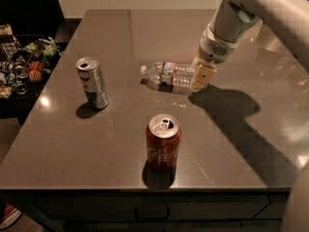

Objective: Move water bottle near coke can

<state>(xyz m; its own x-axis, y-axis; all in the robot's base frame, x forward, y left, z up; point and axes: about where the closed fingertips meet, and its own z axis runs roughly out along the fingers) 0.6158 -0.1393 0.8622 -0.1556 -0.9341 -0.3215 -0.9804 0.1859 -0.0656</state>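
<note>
The water bottle lies on its side near the middle of the brown table, white cap pointing left, a multicoloured label band around it. The gripper is at the bottle's right end, down at table height, with one cream-coloured finger showing in front of the bottle's base. The coke can stands upright nearer the front edge, red with white script and a silver top, below and slightly left of the bottle, well apart from it.
A slim silver-and-blue can stands upright at the left of the table. A basket of mixed items sits off the table's left side. The arm comes in from the upper right and casts a shadow over the right part.
</note>
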